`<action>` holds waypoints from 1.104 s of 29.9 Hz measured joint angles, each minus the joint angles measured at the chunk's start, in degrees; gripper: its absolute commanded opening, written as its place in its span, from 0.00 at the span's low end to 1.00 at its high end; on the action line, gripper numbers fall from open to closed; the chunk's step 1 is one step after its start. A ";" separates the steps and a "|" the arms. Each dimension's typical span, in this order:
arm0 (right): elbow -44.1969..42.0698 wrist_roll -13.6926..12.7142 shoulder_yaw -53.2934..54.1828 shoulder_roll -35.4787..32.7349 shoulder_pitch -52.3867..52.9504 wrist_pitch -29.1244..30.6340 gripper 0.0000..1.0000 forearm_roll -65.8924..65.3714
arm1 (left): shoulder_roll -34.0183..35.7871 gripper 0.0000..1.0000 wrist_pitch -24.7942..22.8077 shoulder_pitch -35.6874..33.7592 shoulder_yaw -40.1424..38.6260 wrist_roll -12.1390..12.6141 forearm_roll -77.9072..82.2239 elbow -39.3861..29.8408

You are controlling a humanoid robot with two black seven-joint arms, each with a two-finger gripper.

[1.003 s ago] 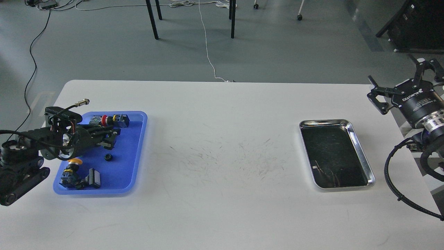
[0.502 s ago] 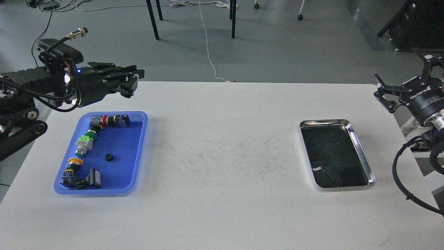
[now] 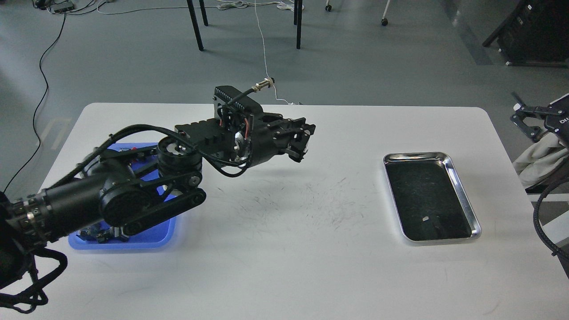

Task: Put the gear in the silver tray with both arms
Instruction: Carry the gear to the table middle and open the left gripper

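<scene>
Head view: shiny rectangular steel tray empty; left hand mid-counter, fingers clenched, contents unclear; right hand state unclear.

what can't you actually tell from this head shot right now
- Left gripper: fingers dark and bunched; whether they grip a gear cannot be told.
- Blue tray: the left arm covers most of it, hiding its parts.
- Right gripper: cut off by the right edge; open or shut is unclear.
- Silver tray: a small pale speck on its dark floor could be a reflection or an object.
</scene>
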 measured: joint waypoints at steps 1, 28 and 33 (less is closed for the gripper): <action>-0.01 0.00 0.02 -0.05 -0.06 0.01 0.99 0.01 | -2.17 0.07 0.13 0.10 0.69 0.15 0.62 1.36; 0.40 0.11 -0.16 0.16 -0.92 -0.16 0.99 0.09 | -13.52 0.10 5.65 8.51 9.67 1.26 2.26 16.35; 0.76 0.17 -0.30 0.43 -1.11 -0.12 0.99 0.09 | -13.51 0.15 5.66 10.05 9.67 1.21 2.31 16.28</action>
